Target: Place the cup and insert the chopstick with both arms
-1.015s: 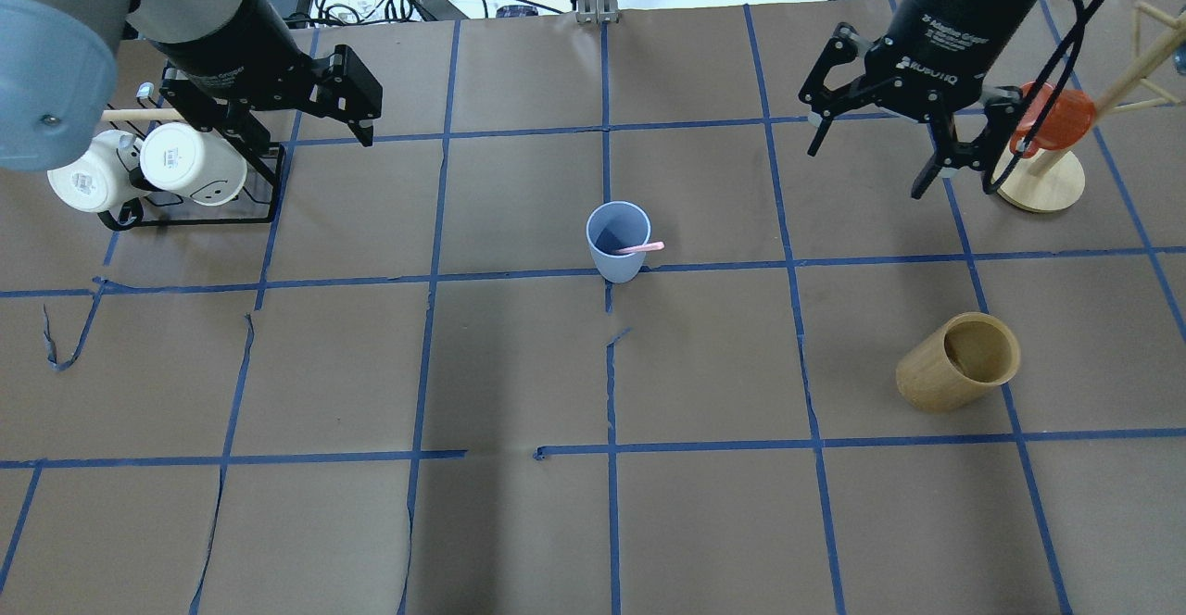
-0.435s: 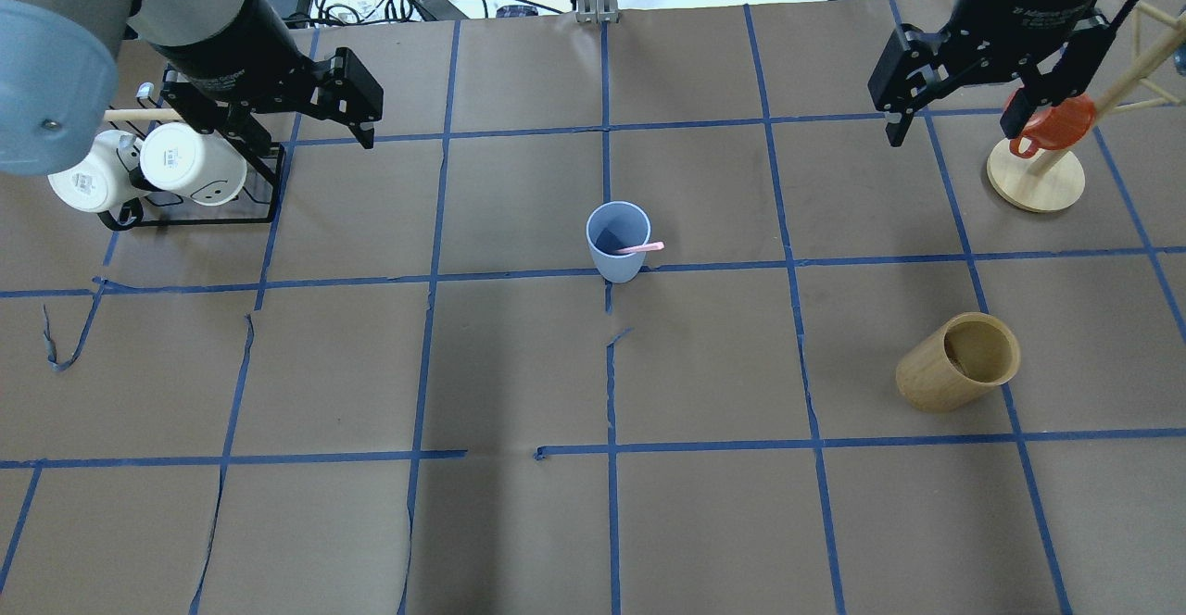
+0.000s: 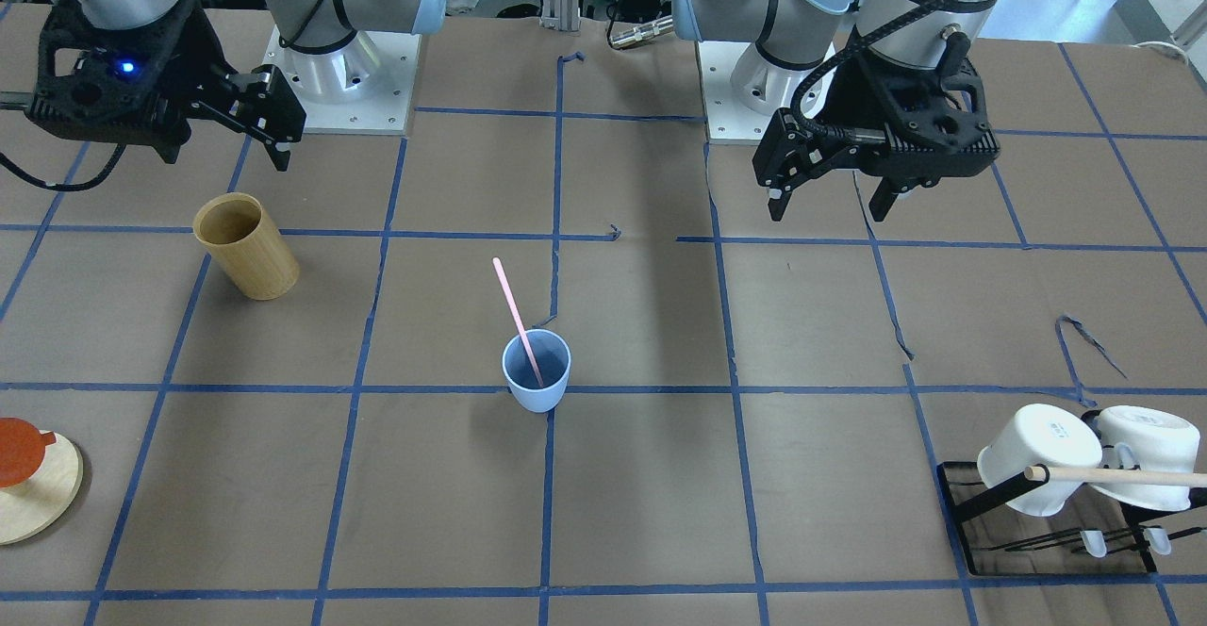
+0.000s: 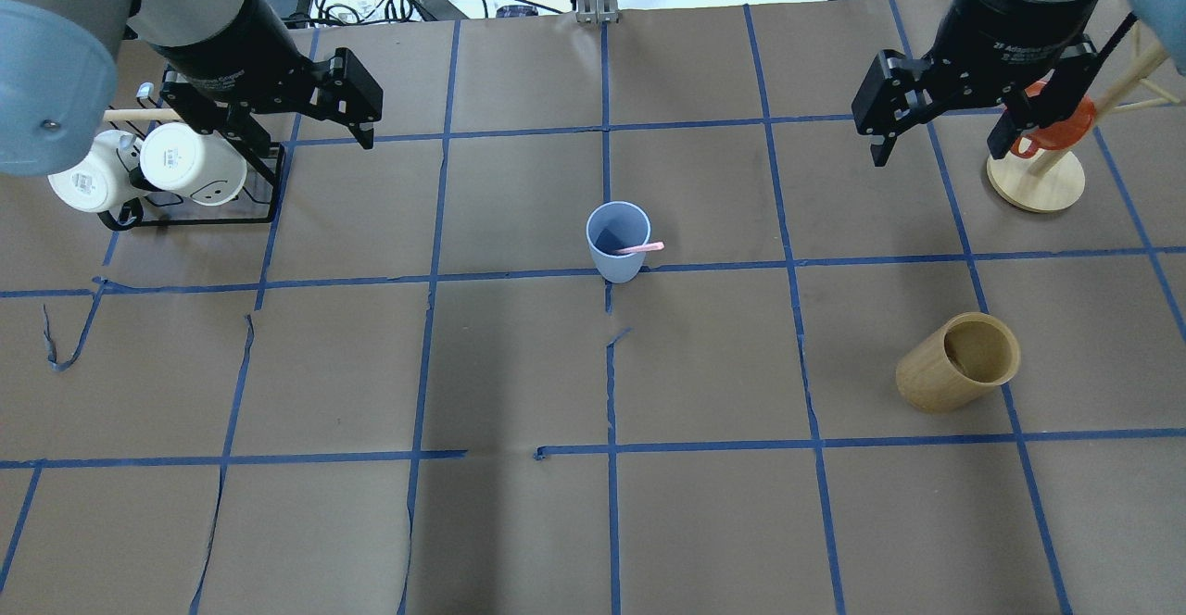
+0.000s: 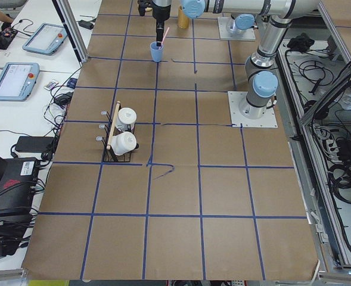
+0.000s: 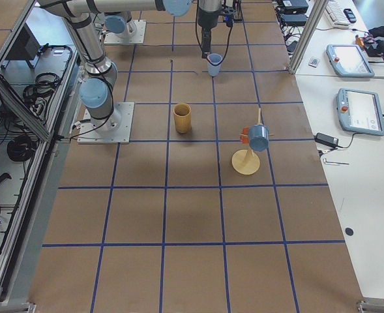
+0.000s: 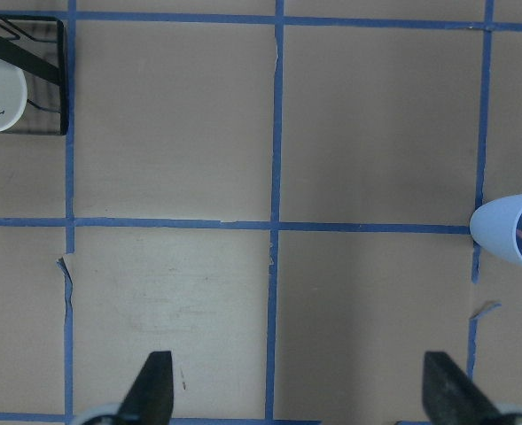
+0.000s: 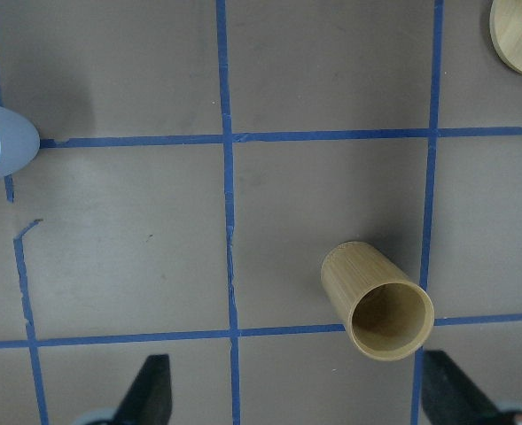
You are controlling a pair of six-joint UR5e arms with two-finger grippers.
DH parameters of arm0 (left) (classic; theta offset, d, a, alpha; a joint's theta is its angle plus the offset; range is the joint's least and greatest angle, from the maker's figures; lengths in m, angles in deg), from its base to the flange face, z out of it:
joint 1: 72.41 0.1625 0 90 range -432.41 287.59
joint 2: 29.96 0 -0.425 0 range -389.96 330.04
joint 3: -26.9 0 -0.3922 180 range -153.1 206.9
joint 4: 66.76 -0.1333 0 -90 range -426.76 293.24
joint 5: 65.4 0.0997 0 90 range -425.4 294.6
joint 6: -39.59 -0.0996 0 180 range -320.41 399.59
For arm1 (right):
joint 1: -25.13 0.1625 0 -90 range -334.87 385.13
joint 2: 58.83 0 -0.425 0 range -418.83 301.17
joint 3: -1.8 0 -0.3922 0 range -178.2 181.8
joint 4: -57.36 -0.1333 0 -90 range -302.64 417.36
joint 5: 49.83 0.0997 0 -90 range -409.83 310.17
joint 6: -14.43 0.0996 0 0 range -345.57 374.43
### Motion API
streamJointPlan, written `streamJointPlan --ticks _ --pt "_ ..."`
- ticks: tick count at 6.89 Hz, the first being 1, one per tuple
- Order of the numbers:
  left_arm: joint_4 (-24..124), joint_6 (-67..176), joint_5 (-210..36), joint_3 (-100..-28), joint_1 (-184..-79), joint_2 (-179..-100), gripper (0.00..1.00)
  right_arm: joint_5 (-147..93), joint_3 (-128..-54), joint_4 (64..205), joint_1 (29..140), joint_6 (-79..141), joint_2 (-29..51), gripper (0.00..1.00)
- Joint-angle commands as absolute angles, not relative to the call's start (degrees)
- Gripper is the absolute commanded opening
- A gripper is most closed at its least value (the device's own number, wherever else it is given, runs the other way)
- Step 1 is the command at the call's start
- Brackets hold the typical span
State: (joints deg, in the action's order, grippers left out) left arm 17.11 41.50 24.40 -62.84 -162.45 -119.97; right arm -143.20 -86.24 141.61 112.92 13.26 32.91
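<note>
The left arm's jaws are spread wide. In the left wrist view their two dark fingertips [image 7: 154,390] sit at the lower corners of the frame, with only bare desk [image 4: 519,365], brown paper gridded with blue tape, between them. The right arm's jaws are spread just as wide and hold nothing; in the right wrist view their tips frame the bottom edge.

In the overhead view we see the left jaws hovering at the upper left, just beside the black wire rack [image 4: 264,184] that carries two white mugs [image 4: 190,166]. The right jaws hang at the upper right, near the wooden mug tree with a round base [image 4: 1036,180], where an orange-red mug [image 4: 1052,129] hangs.

The light blue plastic cup [image 4: 618,240] stands upright at the centre of the frame by a crossing of tape lines, well apart from both arms. The thin pink chopstick [image 3: 517,320] rests inside it, its lower end in the cup; in the front-facing view its upper end leans out toward the upper left.

A tan bamboo cylinder cup [image 4: 959,361] stands at the lower right of the overhead frame, apart from the blue cup.
</note>
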Motion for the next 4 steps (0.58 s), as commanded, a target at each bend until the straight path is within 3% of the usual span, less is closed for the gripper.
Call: streamJointPlan --ticks 1,4 --pt "17.08 41.53 24.34 -62.75 -162.5 -120.05 1.0 -143.17 -88.37 142.53 113.28 13.55 35.03 1.0" --pt "17.08 41.53 24.25 -62.84 -162.59 -120.05 1.0 -143.34 -88.46 142.27 113.28 13.64 34.95 1.0"
